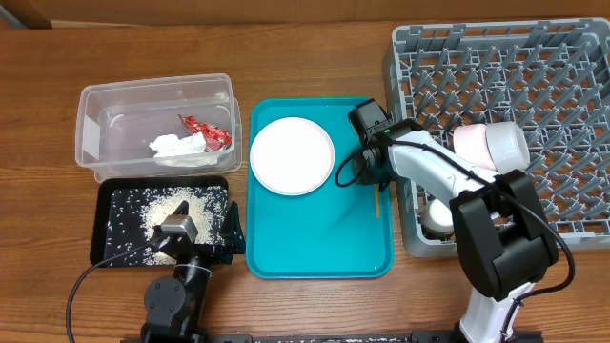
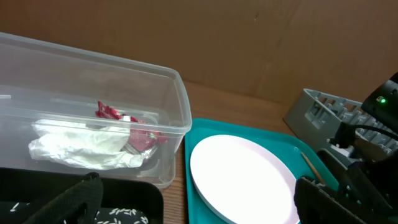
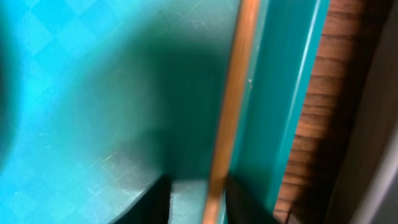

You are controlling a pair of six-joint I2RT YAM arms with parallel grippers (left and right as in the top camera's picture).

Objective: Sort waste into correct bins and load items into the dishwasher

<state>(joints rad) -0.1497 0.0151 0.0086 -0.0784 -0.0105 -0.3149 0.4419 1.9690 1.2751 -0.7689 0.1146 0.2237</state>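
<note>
Overhead, the wooden bench (image 1: 315, 57) carries a clear tub (image 1: 95, 100) at the far left, with the red wrapper (image 1: 205, 129) and the white napkin (image 1: 176, 146) lying together inside it. Just in front of the tub sits the black tray (image 1: 100, 224), scattered with rice grains (image 1: 167, 211). The teal tray (image 1: 315, 238) fills the middle, with the large plate (image 1: 292, 155) in its far left corner. The grey dish rack (image 1: 534, 76) stands just beside the teal tray on the right, with a cup (image 1: 491, 143) on its side among the pegs and a bowl (image 1: 438, 217) near its front left corner. The chopstick (image 3: 233, 93) lies inside the teal tray, tight along its right wall, and that raised wall and the rack's edge crowd it on one side. The close view is blurred, so it may be a single stick or a pair pressed together. The right tool (image 3: 202, 199) is low over it with its fingertips (image 3: 158, 199) apart, one on each side of the stick and with a gap on the left side, not clamped. The left tool (image 2: 202, 199) hangs at the black tray's right end, fingers spread wide and holding nothing.
</note>
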